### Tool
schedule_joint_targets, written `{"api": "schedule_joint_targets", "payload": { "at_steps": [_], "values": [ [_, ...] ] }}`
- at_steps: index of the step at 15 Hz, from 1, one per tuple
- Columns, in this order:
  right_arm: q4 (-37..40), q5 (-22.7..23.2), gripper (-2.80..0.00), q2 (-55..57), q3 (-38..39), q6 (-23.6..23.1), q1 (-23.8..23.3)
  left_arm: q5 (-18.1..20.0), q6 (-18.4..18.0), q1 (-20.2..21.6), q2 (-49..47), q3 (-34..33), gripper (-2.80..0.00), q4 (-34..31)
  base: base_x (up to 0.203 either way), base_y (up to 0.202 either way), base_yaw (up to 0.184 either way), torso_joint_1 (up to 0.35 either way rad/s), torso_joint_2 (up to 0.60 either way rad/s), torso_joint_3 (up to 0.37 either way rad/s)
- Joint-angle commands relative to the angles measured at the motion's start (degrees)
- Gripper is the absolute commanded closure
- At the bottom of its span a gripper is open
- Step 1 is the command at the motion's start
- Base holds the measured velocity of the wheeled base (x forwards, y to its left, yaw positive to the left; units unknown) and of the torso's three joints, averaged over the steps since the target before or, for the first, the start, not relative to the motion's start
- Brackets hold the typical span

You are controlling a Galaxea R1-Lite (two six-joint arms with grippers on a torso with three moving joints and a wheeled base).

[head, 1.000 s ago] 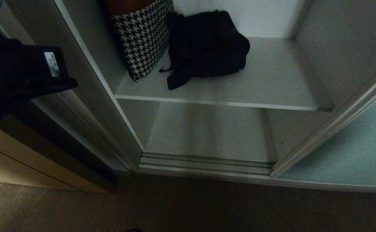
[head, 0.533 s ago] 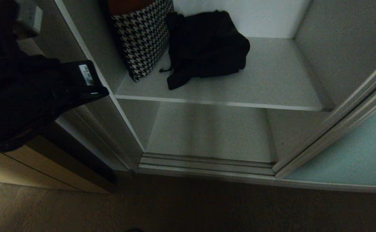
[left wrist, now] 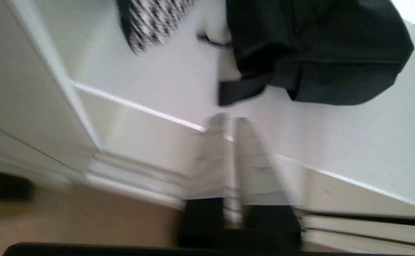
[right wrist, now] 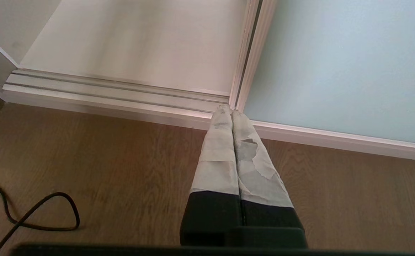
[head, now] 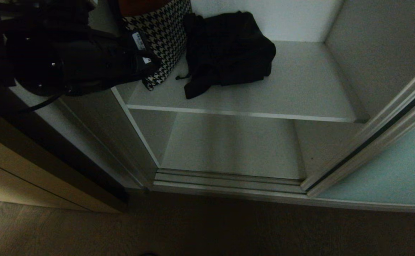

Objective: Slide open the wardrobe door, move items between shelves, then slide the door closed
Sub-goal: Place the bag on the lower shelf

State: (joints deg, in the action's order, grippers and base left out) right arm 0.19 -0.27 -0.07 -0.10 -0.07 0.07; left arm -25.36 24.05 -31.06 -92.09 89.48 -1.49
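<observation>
The black fabric bundle (head: 228,49) lies on the upper shelf (head: 299,92), a strap hanging at its front. The lower shelf (head: 232,145) is bare. The frosted teal sliding door (head: 388,167) stands slid to the right. My left arm (head: 86,60) reaches in from the upper left, in front of a houndstooth cushion (head: 161,32). In the left wrist view my left gripper (left wrist: 228,121) hovers over the shelf's front edge (left wrist: 139,106), short of the bundle (left wrist: 317,46), fingers a narrow gap apart and empty. My right gripper (right wrist: 231,111) is shut, low over the floor by the door frame (right wrist: 244,53).
A beige wooden cabinet (head: 33,177) stands left of the wardrobe's side wall (head: 97,117). The bottom track (head: 228,179) runs along the opening. A black cable (right wrist: 33,213) loops on the wood floor (right wrist: 104,160).
My left arm has risen and swung right, from beside the wardrobe's left wall to in front of the houndstooth cushion. The bundle has not moved.
</observation>
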Motion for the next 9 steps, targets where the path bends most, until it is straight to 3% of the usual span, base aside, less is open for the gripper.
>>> {"api": "schedule_joint_targets", "payload": {
  "at_steps": [1, 3, 9],
  "values": [
    [-0.01, 0.00, 0.00, -0.02, 0.01, -0.01, 0.01, 1.32, 3.62, 0.91, -5.96, 6.13, -2.80, -4.62, 0.000, 0.000, 0.000, 0.000, 0.00, 0.000],
    [-0.01, 0.00, 0.00, -0.10, 0.01, -0.10, 0.01, 2.66, 6.87, 1.48, -9.54, 9.69, -2.80, -6.60, 0.000, 0.000, 0.000, 0.000, 0.00, 0.000],
    [-0.01, 0.00, 0.00, -0.10, 0.01, -0.01, 0.01, 4.50, 11.81, 2.23, -20.14, 19.28, -2.80, -6.84, 0.000, 0.000, 0.000, 0.000, 0.00, 0.000]
  ]
}}
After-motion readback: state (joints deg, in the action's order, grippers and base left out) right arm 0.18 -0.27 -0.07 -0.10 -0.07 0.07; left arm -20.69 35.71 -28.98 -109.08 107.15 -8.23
